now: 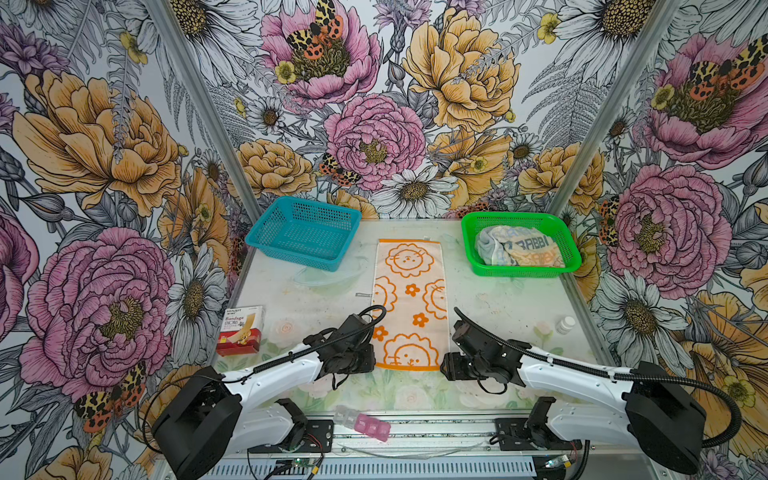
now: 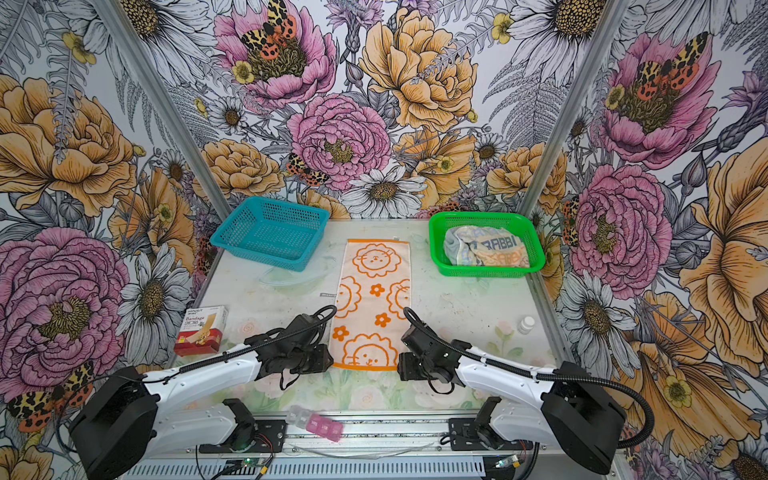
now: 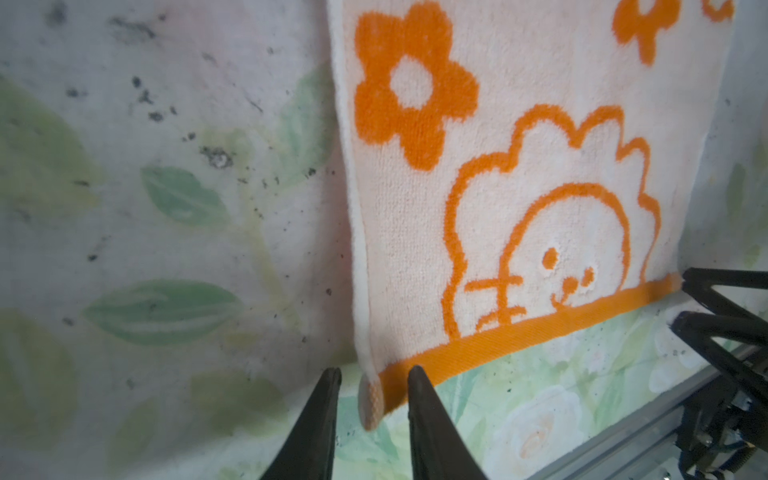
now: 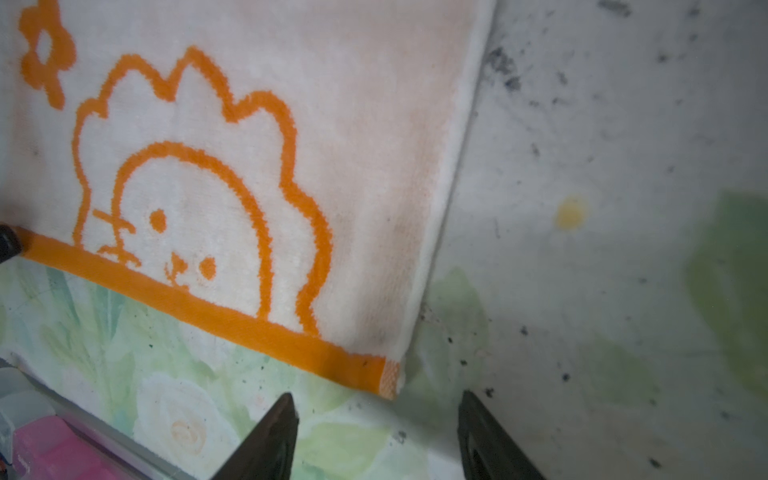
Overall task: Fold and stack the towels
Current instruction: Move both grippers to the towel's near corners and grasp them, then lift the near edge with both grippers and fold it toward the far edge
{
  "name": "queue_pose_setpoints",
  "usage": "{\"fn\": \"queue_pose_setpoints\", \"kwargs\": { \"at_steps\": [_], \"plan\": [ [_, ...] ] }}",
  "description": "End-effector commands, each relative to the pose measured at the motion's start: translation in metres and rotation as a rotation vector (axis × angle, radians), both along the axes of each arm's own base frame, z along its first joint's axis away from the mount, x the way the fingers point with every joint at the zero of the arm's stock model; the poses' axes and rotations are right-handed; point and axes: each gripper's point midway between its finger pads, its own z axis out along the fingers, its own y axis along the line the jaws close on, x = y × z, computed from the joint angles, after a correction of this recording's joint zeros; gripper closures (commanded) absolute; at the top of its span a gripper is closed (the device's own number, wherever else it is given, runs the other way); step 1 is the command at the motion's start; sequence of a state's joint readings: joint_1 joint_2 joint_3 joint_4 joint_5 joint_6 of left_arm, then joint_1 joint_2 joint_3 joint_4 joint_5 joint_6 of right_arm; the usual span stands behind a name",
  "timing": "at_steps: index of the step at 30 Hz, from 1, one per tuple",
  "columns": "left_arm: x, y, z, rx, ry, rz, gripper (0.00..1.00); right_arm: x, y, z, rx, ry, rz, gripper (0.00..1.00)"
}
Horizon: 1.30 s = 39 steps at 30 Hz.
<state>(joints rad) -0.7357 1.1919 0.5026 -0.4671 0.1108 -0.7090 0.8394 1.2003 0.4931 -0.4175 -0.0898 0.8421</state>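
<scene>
A pale terry towel printed with orange flowers and lion faces lies spread flat down the middle of the worn floral table, its long side running away from the robot and its orange hem nearest the arms. The left gripper sits at the towel's near left corner. In the left wrist view its black fingers straddle that corner with only a narrow gap, and a sliver of table shows between one finger and the cloth, so the jaws are not clamped. The right gripper is low at the near right corner with its jaws spread wide. The corner lies just ahead of the gap, untouched. At the far right, a crumpled blue, orange and brown striped towel lettered "RABBI" rests inside a green perforated plastic basket. A teal perforated plastic basket stands at the far left. A red and white bandage box lies near the left edge, a small white bottle near the right edge, and a pink and clear pill case on the front rail.
</scene>
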Motion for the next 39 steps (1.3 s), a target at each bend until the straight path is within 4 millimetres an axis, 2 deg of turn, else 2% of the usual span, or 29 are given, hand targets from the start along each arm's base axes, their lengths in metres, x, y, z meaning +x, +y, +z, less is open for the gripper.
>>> {"fn": "queue_pose_setpoints", "kwargs": {
  "at_steps": [1, 6, 9, 13, 17, 21, 24, 32, 37, 38, 39],
  "plan": [
    [0.002, -0.008, -0.002, -0.034, 0.001, -0.004, 0.76, 0.002, 0.003, -0.008, -0.002, 0.003, -0.007, 0.41],
    [0.005, -0.013, -0.005, -0.044, 0.004, -0.006, 0.86, 0.0, 0.006, -0.014, 0.0, 0.028, -0.001, 0.47],
    [0.005, -0.013, -0.005, -0.045, 0.003, -0.005, 0.94, -0.001, 0.006, -0.014, 0.002, 0.032, -0.002, 0.53],
    [0.004, -0.011, -0.005, -0.043, 0.0, -0.001, 1.0, -0.002, 0.004, -0.014, 0.004, 0.031, -0.007, 0.65],
    [0.003, -0.011, -0.006, -0.04, 0.001, -0.002, 1.0, -0.003, 0.003, -0.016, 0.0, 0.036, -0.007, 0.76],
    [0.003, -0.012, -0.005, -0.046, 0.0, -0.004, 1.0, -0.003, 0.002, -0.016, -0.001, 0.032, -0.013, 0.96],
    [0.001, -0.012, -0.004, -0.053, 0.0, -0.004, 1.0, -0.003, 0.002, -0.013, 0.008, 0.026, -0.011, 1.0],
    [-0.012, -0.011, 0.006, -0.041, -0.01, -0.011, 1.0, -0.013, 0.005, -0.003, 0.072, 0.027, 0.021, 1.0],
    [-0.019, 0.0, 0.011, -0.024, -0.033, 0.014, 1.0, -0.021, 0.001, 0.001, 0.097, 0.03, 0.025, 1.0],
    [-0.02, 0.003, 0.01, -0.017, -0.036, 0.021, 1.0, -0.022, -0.001, -0.001, 0.092, 0.032, 0.024, 0.99],
    [-0.02, 0.006, 0.009, -0.008, -0.035, 0.026, 1.0, -0.023, -0.003, -0.002, 0.088, 0.036, 0.02, 0.94]
  ]
}}
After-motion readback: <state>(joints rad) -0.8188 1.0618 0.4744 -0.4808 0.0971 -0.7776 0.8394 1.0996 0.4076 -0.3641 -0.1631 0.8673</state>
